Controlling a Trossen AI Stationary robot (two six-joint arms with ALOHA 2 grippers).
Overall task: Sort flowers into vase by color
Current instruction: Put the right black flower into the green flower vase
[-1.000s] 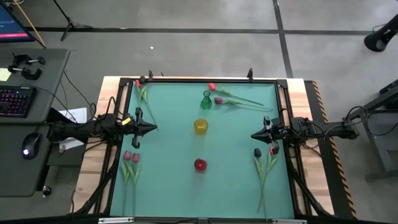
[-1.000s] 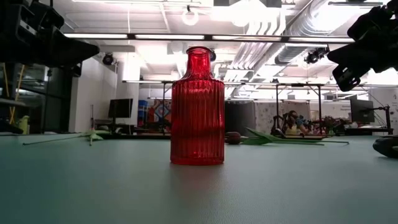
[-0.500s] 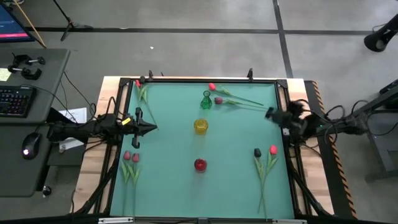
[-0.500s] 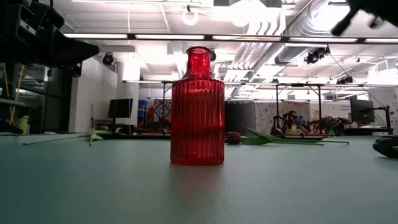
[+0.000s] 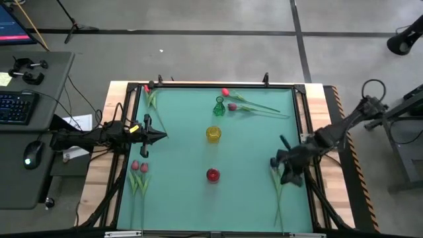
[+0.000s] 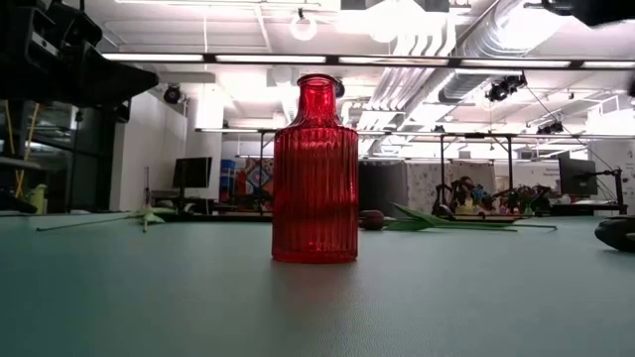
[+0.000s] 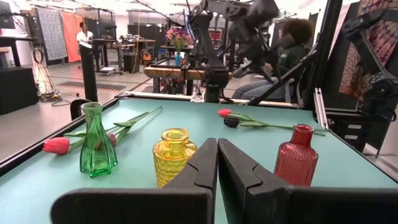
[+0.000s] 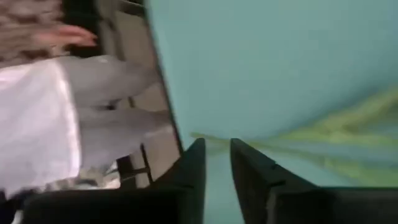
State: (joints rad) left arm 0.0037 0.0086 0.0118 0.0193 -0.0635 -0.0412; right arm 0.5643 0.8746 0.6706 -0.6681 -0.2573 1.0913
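Note:
Three vases stand down the table's middle: green (image 5: 219,106), yellow (image 5: 213,133) and red (image 5: 212,174). Tulips lie flat on the mat. One red tulip (image 5: 147,89) is at the far left corner. A red tulip (image 5: 225,92) and a maroon one (image 5: 232,106) are beside the green vase. Two pink tulips (image 5: 139,166) lie near left. A dark bud (image 5: 273,162) with green stems (image 5: 277,198) lies near right. My right gripper (image 5: 285,173) hangs tipped down above that pair, its fingers a narrow gap apart (image 8: 216,155), hiding the second bud. My left gripper (image 5: 158,136) waits shut at the left edge.
The table's raised black frame (image 5: 301,119) runs round the mat. A desk with a keyboard (image 5: 13,106) stands left of the table. In the left wrist view a seated person (image 7: 292,43) shows beyond the far edge. Open mat lies between the vases and the flower groups.
My right arm has left its place at the right edge. It first rose and drew back toward the far right, then swung toward the near edge and tipped downward, ending above the pair of tulips at the near right. Nothing on the table has moved.

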